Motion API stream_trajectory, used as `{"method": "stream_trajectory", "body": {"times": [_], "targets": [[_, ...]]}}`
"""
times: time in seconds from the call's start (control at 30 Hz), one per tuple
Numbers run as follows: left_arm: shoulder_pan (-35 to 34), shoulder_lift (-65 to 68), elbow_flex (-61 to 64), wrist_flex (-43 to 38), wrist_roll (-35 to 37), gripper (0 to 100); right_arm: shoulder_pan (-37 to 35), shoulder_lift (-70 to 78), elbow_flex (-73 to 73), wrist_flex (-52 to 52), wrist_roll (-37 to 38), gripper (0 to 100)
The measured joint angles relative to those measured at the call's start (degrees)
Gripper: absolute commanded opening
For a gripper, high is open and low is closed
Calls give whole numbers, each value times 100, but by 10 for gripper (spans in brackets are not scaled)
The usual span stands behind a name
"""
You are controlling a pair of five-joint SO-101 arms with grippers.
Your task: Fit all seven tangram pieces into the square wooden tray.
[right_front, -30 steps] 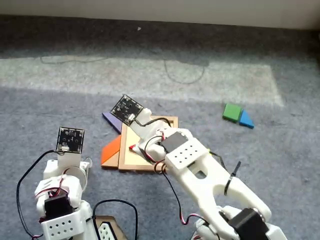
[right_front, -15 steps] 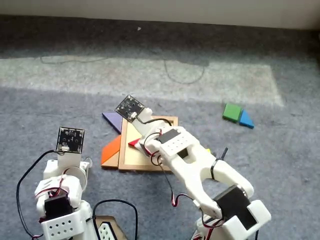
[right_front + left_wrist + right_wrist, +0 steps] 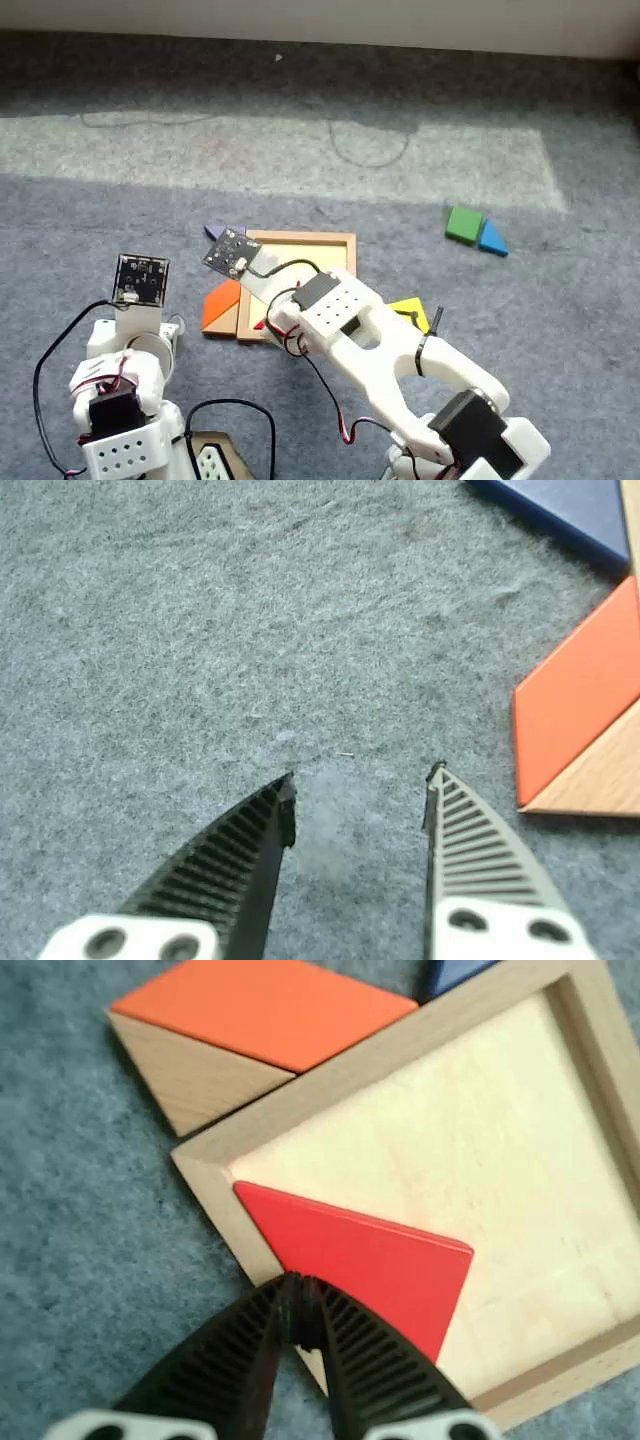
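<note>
Broadly, everything sits on a grey carpet (image 3: 120, 200) rather than a bare tabletop. A pale band of light (image 3: 300, 150) crosses it beyond the square wooden tray (image 3: 340, 240), a thin cable (image 3: 370, 155) loops through that band, and a light wall (image 3: 400, 20) closes the far edge.

The right arm (image 3: 400, 360) stretches over the tray's near side. It probably reaches this far because the one piece already inside needs seating. The left arm (image 3: 120, 400) stands folded well back from the tray, seemingly parked out of the way.

The tray's floor is mostly bare. An orange parallelogram (image 3: 222, 300) lies against the tray's outer wall, with a bare-wood triangle (image 3: 190, 1080) touching it. A dark blue piece (image 3: 570, 505) lies near the tray's far corner on that same side.

A red triangle (image 3: 370, 1260) lies in the tray's near corner, close along the rim. A yellow piece (image 3: 410, 312) rests just beside the tray on the opposite side. A green piece (image 3: 464, 224) and a blue piece (image 3: 492, 240), touching each other, lie well apart from the tray.

The right gripper (image 3: 300, 1305) has its jaws pressed nearly together at the red triangle's edge by the rim. This looks suited to nudging the triangle, and it does not nip the piece. The left gripper (image 3: 360, 780) is spread wide over bare carpet near the orange parallelogram and holds nothing.
</note>
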Motion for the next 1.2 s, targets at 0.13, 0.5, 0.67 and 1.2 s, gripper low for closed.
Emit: {"method": "stream_trajectory", "body": {"times": [0.13, 0.5, 0.67, 1.2], "targets": [[0, 0, 0, 0, 0, 223, -149, -510, 97, 237, 0, 9], [0, 0, 0, 0, 0, 224, 299, -3068, 985, 818, 0, 9], [0, 0, 0, 0, 0, 225, 1090, -4149, 1037, 1433, -378, 13], [0, 0, 0, 0, 0, 224, 2523, -3165, 1037, 2066, 26, 321]]}}
